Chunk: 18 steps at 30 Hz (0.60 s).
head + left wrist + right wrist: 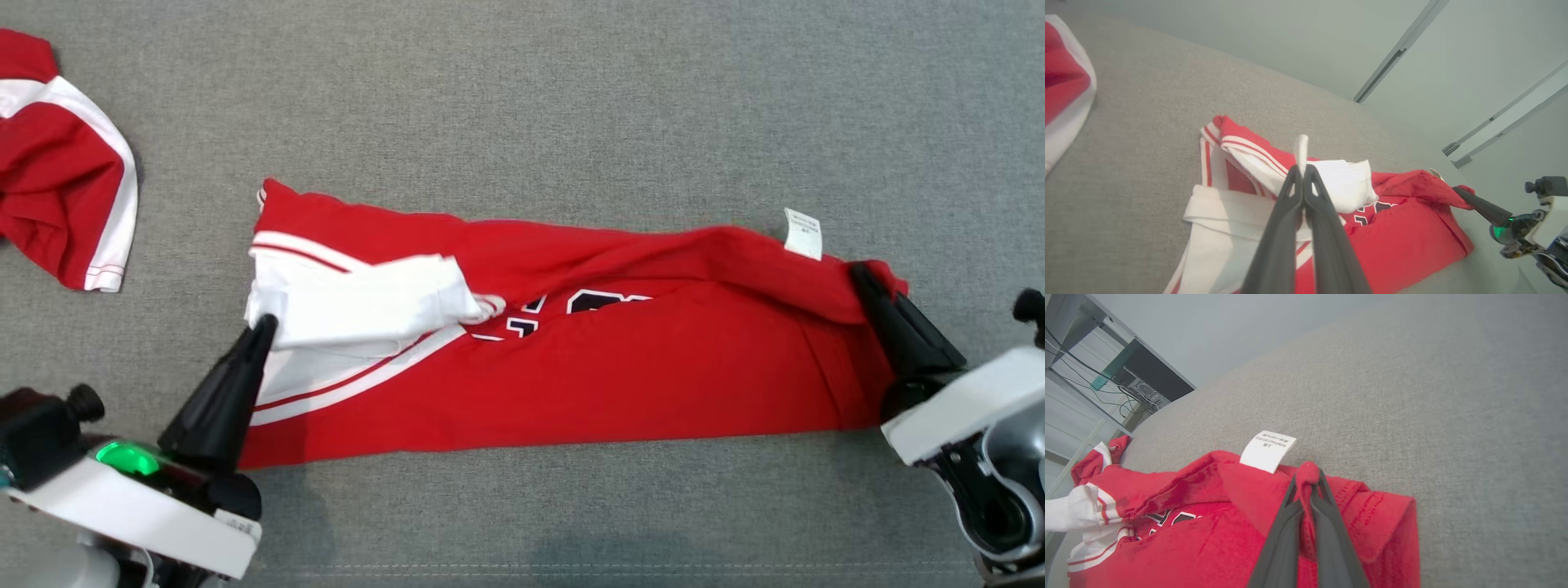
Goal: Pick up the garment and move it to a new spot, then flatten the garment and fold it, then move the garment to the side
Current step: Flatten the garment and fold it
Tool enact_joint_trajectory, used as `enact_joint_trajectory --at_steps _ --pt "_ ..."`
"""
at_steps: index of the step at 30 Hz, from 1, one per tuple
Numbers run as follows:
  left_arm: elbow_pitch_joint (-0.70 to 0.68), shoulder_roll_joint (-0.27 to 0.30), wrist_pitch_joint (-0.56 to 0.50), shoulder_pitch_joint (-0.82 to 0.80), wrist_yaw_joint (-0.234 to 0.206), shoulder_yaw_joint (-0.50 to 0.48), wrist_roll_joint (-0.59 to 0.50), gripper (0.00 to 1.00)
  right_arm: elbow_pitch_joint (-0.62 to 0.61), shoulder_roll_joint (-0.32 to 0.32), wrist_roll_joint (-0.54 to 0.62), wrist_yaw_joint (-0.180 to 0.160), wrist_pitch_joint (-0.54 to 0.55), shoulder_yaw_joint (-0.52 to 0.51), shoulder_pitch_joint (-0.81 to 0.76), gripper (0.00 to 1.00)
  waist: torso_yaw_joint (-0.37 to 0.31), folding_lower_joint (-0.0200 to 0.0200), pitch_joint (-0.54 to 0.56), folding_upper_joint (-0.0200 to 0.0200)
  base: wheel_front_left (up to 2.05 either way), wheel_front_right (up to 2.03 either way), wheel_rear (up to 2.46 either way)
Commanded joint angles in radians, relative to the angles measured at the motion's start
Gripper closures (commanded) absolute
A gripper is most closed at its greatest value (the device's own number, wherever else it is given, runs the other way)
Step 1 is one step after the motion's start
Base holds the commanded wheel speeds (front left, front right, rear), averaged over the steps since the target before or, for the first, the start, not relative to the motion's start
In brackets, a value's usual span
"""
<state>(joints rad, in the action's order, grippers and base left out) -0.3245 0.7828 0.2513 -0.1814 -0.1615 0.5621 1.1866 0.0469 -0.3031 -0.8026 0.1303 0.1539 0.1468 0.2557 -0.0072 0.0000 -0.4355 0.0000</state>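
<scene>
Garment (pixel 612 392), a red shirt with white trim, lay stretched in a long band on the grey cloth surface (pixel 571 98) in the head view, and it looked already folded once along its length. The left gripper (pixel 263 327) was closed on the white part at the left end. The right gripper (pixel 861 273) was closed on the red hem at the right end, near a white label (pixel 802 233). Another red and white cloth (pixel 65 180) lay well apart at the far left.

In the left wrist view the two fingers (pixel 1278 245) were pressed together, with a thin white strip of fabric standing out past the tips. It was perhaps a sleeve edge, but the picture did not let me tell.

In the right wrist view the fingers pinched a small red bunch of hem, just beside the label.

The fabric looked light, soft and limp, so it would sag and wrinkle between two holds. I judged corners and hems the best places to take it.
</scene>
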Motion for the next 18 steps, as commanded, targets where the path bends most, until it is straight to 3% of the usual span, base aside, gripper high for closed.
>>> enact_joint_trajectory --at_steps 1,6,7,8,9,10,18 --pt "-0.014 0.019 0.01 0.002 0.012 -0.057 -0.004 1.0 -0.04 -0.018 -0.02 0.0 -0.029 0.008 -0.03 1.0 0.006 0.0 0.003 0.0 0.0 0.0 0.0" --pt "0.035 -0.036 0.01 0.06 0.048 -0.082 -0.012 1.0 -0.037 -0.044 -0.034 0.0 -0.067 0.007 -0.095 1.0 0.013 0.0 0.012 0.0 0.0 0.0 0.0" --pt "0.048 -0.046 0.01 0.067 0.052 -0.085 -0.011 0.9 -0.029 -0.044 -0.037 0.0 -0.074 0.007 -0.102 0.77 0.012 0.0 0.015 0.0 0.0 0.0 0.0" --pt "0.059 -0.057 0.01 0.074 0.059 -0.088 -0.004 0.65 -0.023 -0.044 -0.038 0.0 -0.083 0.008 -0.106 0.58 0.012 0.0 0.017 0.0 0.0 0.0 0.0" --pt "0.073 -0.065 0.01 0.077 0.063 -0.09 -0.002 0.33 -0.014 -0.046 -0.037 0.0 -0.092 0.009 -0.111 0.43 0.013 0.0 0.021 0.0 0.0 0.0 0.0" --pt "0.087 -0.069 0.01 0.079 0.063 -0.09 -0.007 0.0 -0.005 -0.045 -0.04 0.0 -0.1 0.008 -0.115 0.0 0.014 0.0 0.023 0.0 0.0 0.0 0.0" --pt "0.154 -0.138 0.01 0.092 0.023 -0.172 -0.119 0.0 0.003 -0.047 -0.082 0.0 -0.179 0.003 -0.17 0.0 0.027 0.0 0.068 0.0 0.0 0.0 0.0"
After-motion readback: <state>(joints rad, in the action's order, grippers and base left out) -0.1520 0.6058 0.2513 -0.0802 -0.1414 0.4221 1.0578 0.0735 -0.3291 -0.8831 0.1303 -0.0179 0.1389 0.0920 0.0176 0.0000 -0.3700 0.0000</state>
